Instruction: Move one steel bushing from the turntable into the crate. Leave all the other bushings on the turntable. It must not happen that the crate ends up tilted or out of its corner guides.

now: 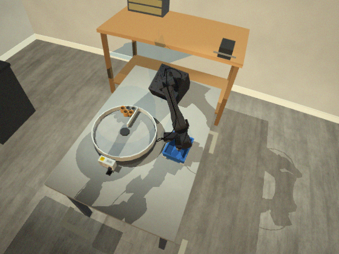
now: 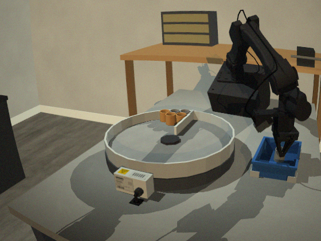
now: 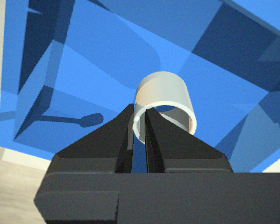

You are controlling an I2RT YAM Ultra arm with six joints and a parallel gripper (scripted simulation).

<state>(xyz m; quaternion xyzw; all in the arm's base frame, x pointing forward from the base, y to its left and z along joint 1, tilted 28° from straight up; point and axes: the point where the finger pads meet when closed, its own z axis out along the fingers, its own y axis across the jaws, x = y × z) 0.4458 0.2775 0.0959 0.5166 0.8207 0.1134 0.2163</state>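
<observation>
My gripper (image 2: 281,154) reaches down inside the blue crate (image 2: 276,162), which stands to the right of the turntable (image 2: 169,143). It is shut on the wall of a grey steel bushing (image 3: 164,103), one finger inside the ring and one outside. The bushing (image 2: 279,156) sits low in the crate, close to its floor; I cannot tell whether it touches. On the turntable, several bushings (image 2: 173,115), some orange and some grey, are bunched against a radial divider at the far side. They also show in the top view (image 1: 127,110), with the crate (image 1: 178,151) and gripper (image 1: 179,146).
A beige control box (image 2: 133,182) with a black knob sits in front of the turntable. The arm's black base (image 2: 238,91) stands behind the crate. A wooden workbench (image 1: 174,34) with a drawer cabinet stands at the back.
</observation>
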